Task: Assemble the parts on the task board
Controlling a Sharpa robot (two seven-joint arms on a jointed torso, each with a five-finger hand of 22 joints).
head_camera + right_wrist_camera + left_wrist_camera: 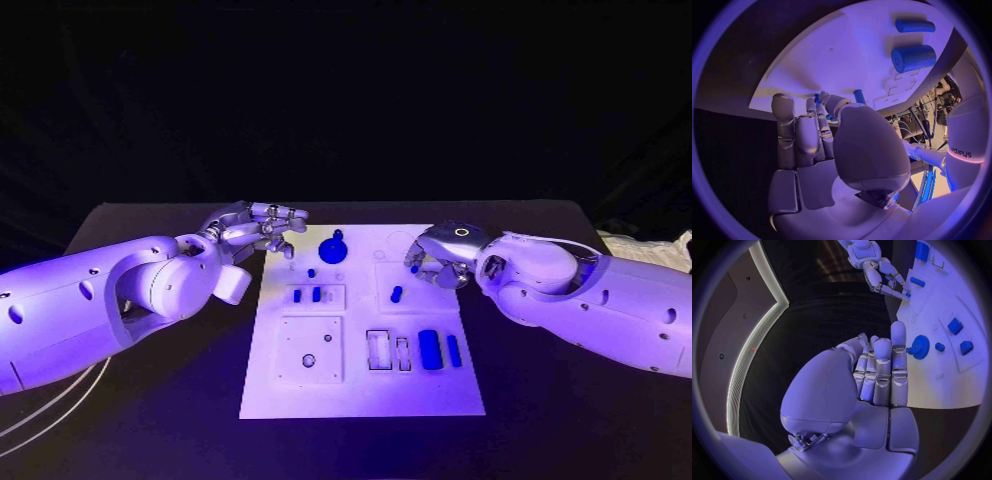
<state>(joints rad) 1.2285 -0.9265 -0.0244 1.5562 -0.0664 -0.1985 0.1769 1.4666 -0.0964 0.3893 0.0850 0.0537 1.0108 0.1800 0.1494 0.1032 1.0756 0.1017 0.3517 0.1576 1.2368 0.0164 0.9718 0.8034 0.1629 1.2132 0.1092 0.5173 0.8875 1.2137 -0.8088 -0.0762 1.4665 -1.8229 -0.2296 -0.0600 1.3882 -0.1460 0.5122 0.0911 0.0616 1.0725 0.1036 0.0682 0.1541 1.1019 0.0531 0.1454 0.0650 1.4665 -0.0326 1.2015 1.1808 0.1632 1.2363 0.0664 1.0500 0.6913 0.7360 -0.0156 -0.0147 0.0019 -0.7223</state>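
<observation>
The white task board lies in the middle of the table. A blue gear sits near its far edge, and small blue pegs stand in a block below it. My left hand hovers at the board's far left corner, fingers extended and holding nothing; the gear lies just past its fingertips. My right hand is over the board's far right part, and a small blue part shows at its fingertips. Another blue peg stands close by.
A thick blue cylinder and a thin blue rod lie beside two empty slots at the board's near right. A square plate with a hole sits at the near left. Black table surrounds the board.
</observation>
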